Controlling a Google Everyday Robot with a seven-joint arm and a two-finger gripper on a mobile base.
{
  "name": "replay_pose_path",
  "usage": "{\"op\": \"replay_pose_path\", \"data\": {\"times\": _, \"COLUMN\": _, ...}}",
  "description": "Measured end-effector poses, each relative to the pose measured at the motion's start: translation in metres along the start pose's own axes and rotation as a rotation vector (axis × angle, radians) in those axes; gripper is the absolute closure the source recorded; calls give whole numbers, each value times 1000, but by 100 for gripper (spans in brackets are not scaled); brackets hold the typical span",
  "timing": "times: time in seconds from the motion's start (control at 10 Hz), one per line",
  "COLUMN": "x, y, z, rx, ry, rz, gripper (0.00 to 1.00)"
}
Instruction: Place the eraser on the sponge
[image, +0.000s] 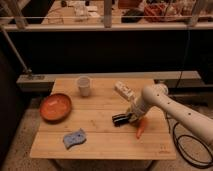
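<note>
1. The gripper (131, 115) is hanging low over the wooden table (107, 146), off to the right of the sponge (75, 138) and a little farther back than it.
2. Its fingers are standing closed, and they are clamping the right end of the eraser (120, 119).
3. The eraser is sticking out leftward from the gripper, toward the sponge's side of the table, with its long side running roughly left to right. It is sitting at or just above the tabletop; which of the two cannot be told.
4. The eraser is lying well apart from the sponge, to the sponge's right and slightly behind it, with bare wood between them.
5. The sponge is resting flat near the front edge of the table, with nothing touching it.
6. The white arm (172, 106) is reaching in from the right, far from the sponge, and bending down to the gripper.
7. Counting the things on the table:
   - one eraser and one sponge;
   - one orange carrot (141, 128), lying right of the sponge, just in front of the eraser and the gripper and a little to their right;
   - one orange bowl (55, 106), sitting behind the sponge and a little to its left;
   - one white cup (84, 85), standing upright farther behind the sponge;
   - one white bottle (124, 91), lying on its side behind and to the right of the sponge, near the arm.
</note>
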Motion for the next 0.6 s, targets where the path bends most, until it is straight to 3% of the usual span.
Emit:
{"op": "replay_pose_path", "data": {"times": 0.4, "x": -9, "y": 0, "z": 0, "rx": -15, "ry": -8, "rz": -29, "gripper": 94}}
{"op": "replay_pose_path", "data": {"times": 0.6, "x": -17, "y": -3, "z": 1, "rx": -23, "ry": -15, "rz": -51, "gripper": 79}}
